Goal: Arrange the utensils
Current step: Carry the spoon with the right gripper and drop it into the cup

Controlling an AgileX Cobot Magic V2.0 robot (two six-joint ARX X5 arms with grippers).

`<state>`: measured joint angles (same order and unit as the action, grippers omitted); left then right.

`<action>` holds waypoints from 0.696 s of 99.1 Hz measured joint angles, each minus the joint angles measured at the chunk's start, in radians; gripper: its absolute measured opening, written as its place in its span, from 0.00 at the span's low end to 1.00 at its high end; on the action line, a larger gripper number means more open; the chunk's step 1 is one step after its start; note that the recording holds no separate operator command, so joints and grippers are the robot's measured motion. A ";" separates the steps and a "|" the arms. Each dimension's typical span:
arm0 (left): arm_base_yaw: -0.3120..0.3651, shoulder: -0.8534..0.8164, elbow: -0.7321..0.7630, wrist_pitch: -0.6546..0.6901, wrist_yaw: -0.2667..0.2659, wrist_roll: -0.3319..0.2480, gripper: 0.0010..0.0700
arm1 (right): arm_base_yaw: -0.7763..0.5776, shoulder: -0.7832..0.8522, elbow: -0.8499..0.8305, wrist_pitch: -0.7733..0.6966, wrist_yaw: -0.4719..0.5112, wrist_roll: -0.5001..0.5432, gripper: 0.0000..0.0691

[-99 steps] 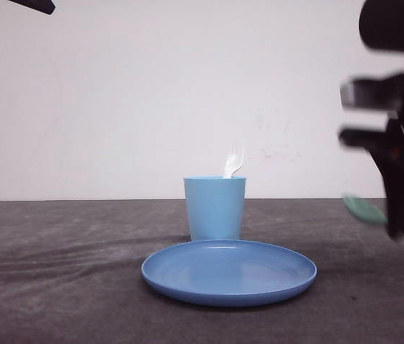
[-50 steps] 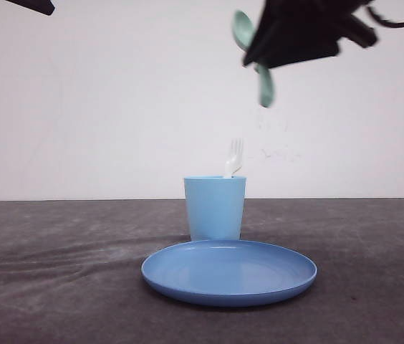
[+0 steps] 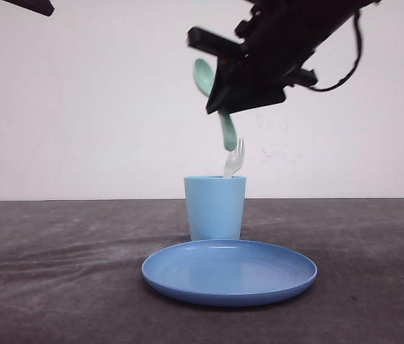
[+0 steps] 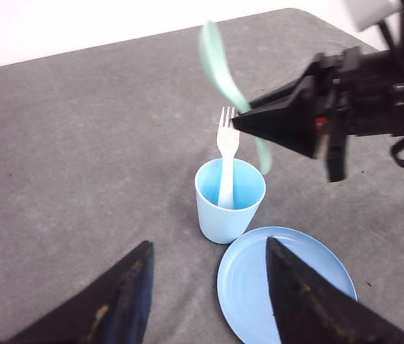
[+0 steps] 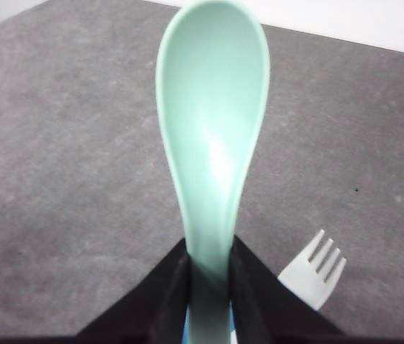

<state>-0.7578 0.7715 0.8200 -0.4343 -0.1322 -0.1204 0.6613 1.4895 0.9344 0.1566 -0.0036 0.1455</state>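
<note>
Over on the left, the left gripper (image 4: 205,301) hangs idle high above the table with its jaws spread wide and nothing between them — from its own camera the two dark fingers (image 4: 119,301) frame the whole scene below.

Moving toward the middle, the light blue cup (image 3: 215,208) stands upright on the table, and the white fork (image 3: 234,159) already sits in it, handle down and tines poking up above the rim. So half the job looks done. Just in front of the cup lies the round blue plate (image 3: 229,272), with nothing on it.

Above and a little to the right, the right gripper (image 3: 225,107) is clamped on the mint-green spoon (image 3: 203,75) at its handle, bowl pointing up and away, the handle's end hanging down just above the fork's tines and the cup's mouth. From the right wrist camera the pinch is plain: the two fingers (image 5: 170,287) squeeze the spoon's neck. I'd say what's left is to lower the spoon, handle first, into the cup beside the fork and let go — the tines stand close to the handle's path, so a bump seems possible.

The table (image 3: 51,287) is covered in a dark grey, slightly mottled cloth, and behind it there's a plain white wall (image 3: 80,107).
</note>
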 joint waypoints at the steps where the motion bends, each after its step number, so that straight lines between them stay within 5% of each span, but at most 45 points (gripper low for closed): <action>1: 0.000 0.000 0.000 0.000 0.000 0.000 0.41 | 0.000 0.004 0.002 0.000 0.000 -0.001 0.11; 69: 0.000 0.000 0.000 -0.006 0.000 0.000 0.41 | 0.008 0.155 0.008 0.018 0.004 -0.019 0.11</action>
<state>-0.7578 0.7715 0.8200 -0.4404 -0.1318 -0.1204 0.6697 1.6444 0.9421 0.1745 0.0002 0.1268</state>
